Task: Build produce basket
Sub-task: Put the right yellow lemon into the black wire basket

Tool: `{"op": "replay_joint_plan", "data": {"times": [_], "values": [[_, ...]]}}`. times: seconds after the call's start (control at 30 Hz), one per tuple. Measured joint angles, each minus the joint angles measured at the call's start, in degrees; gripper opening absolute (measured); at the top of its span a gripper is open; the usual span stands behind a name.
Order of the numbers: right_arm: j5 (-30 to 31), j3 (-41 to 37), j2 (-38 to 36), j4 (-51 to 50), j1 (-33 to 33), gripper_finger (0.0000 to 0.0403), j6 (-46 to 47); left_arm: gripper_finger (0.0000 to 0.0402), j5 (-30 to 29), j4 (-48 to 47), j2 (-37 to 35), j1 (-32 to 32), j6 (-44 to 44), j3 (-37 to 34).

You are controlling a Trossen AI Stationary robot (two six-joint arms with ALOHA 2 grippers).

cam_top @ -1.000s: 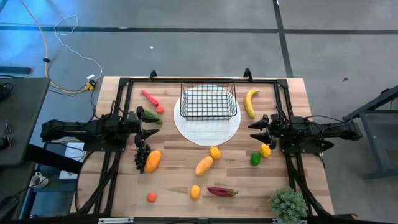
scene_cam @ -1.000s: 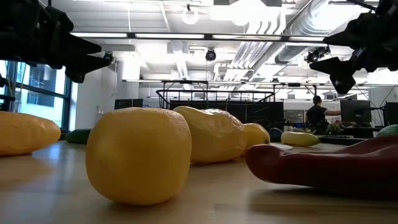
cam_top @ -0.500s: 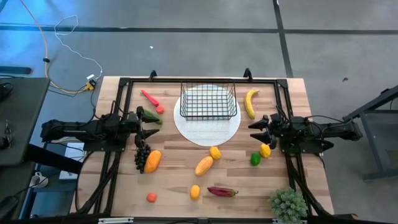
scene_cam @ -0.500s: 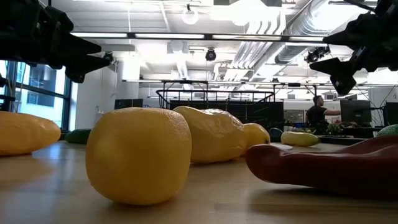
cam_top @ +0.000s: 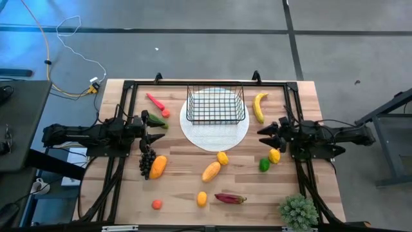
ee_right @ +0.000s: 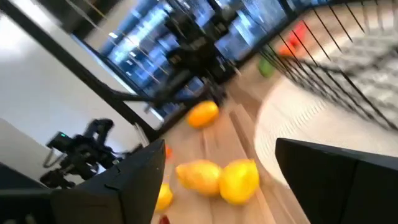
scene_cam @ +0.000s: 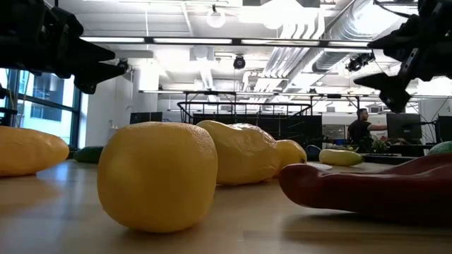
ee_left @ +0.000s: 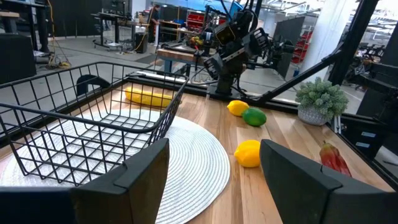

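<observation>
Change since earlier frame: your right gripper [cam_top: 262,131] has shifted slightly at its tip and sits a little differently in the low view; produce and basket lie where they were.
Left gripper [cam_top: 156,131]: you find it at the left side of the tabletop [cam_top: 180,193], just beside the green pepper [cam_top: 156,120] and above the dark grapes [cam_top: 147,161]. Jaws stand apart, holding nothing.
Right gripper: you find it at the right side, near the plate's edge, between the banana [cam_top: 259,106] and a lemon [cam_top: 274,155]. Jaws stand apart, holding nothing.
Basket [cam_top: 215,106]: black wire mesh, upright on the far part of the round white plate [cam_top: 214,136]. You see no produce inside it.
Plate: centred toward the far edge of the tabletop, part of it bare on the near side of the basket.
Produce, left side: red pepper [cam_top: 154,101] and a small red piece just beside it near the far-left corner; orange mango [cam_top: 158,166] touching the grapes.
Produce, middle: second lemon [cam_top: 223,158] just off the plate, second mango [cam_top: 211,171] near it.
Produce, near edge: tomato [cam_top: 156,204], small yellow-orange fruit [cam_top: 202,198], dark red pepper [cam_top: 230,198].
Produce, right side: small green piece [cam_top: 264,165] touching the lemon by the right gripper.
Potted plant [cam_top: 298,211]: near-right corner, well apart from the basket.
</observation>
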Motion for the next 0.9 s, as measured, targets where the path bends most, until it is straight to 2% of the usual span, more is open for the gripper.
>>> {"op": "replay_joint_plan", "data": {"times": [0.2, 0.47, 0.67, 0.9], "values": [[0.31, 10.85, 5.19, -17.81, 0.00, 0.0324, 3.63, 0.0239, 0.00, -0.02, 0.01, -0.01, 0.00, 0.00], [-0.17, 23.25, 17.26, -40.01, 0.00, 0.0329, 19.35, 0.0239, 0.00, -0.01, 0.00, -0.01, 0.00, 0.00], [-2.91, 24.83, 25.66, -46.97, 0.02, 0.0328, 31.20, 0.0239, 0.00, 0.00, 0.00, -0.02, 0.00, 0.00], [-5.01, 24.83, 33.67, -46.46, 0.02, 0.0328, 38.28, 0.0239, 0.00, -0.02, 0.00, -0.02, 0.00, 0.00]]}}
